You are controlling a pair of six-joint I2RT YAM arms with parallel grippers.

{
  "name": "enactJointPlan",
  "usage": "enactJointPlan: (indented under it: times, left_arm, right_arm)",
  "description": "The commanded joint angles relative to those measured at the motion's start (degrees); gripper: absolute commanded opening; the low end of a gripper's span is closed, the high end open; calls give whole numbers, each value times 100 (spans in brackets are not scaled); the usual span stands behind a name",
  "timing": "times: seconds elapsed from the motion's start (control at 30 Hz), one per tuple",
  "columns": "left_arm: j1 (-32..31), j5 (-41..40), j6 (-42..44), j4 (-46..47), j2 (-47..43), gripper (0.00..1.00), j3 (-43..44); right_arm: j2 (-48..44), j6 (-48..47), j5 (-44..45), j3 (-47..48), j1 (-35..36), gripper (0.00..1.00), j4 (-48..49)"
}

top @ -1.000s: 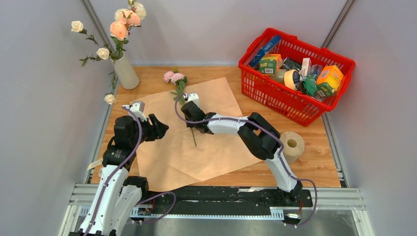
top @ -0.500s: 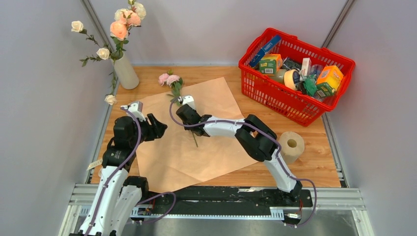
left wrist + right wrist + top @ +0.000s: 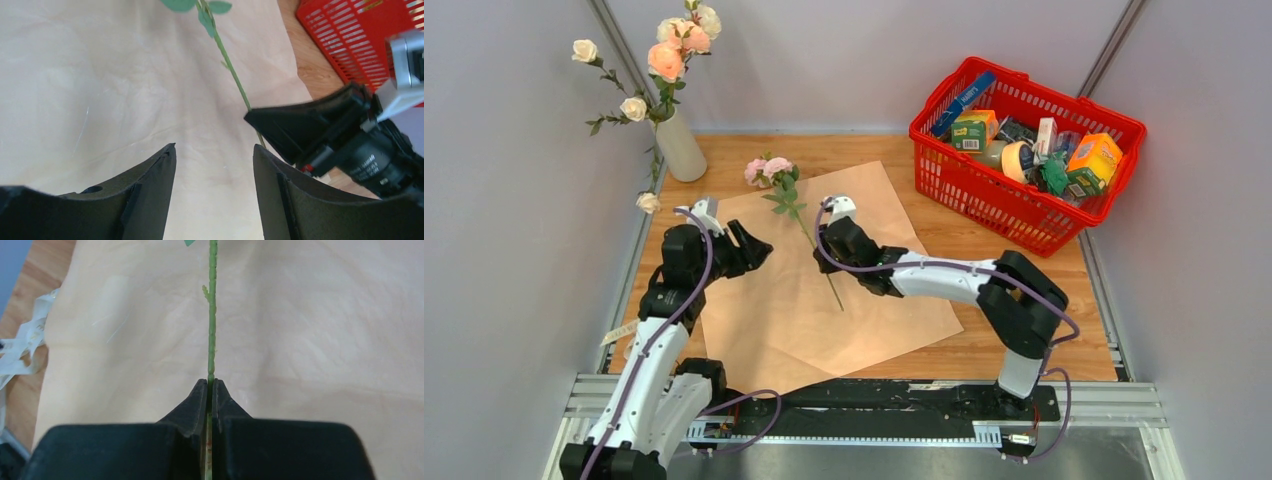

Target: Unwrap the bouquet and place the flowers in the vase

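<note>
Right wrist: stem [image 3: 212, 315] within tool [image 3: 210, 386]

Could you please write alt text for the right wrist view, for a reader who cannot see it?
The right gripper is shut on a thin green flower stem, which runs straight up the frame from between its black fingers. Beneath lies peach-tan paper; cream ribbon and wooden table show at the left edge.

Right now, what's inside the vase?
Peach and cream roses stand in the vase, heads and upper stems above its rim. Its opaque wall hides the lower stems. One pink rose is outside, its stem pinched by the right gripper.
</note>
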Motion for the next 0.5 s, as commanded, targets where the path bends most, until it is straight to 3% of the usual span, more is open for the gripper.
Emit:
enactJointPlan:
  times: [0.0, 0.2, 0.47]
  left_arm:
    - [5, 422, -538, 1076, 251, 66, -94]
    - [5, 924, -1680, 3157, 656, 66, -849]
    - [-65, 1065, -1856, 3897, 964, 68, -1096]
  right_arm:
    - [-981, 622, -516, -995, 68, 0, 1177]
    - [-1808, 1071, -867, -2165, 173, 0, 2170]
    - [-2423, 1115, -1017, -2667, 533, 0, 2584]
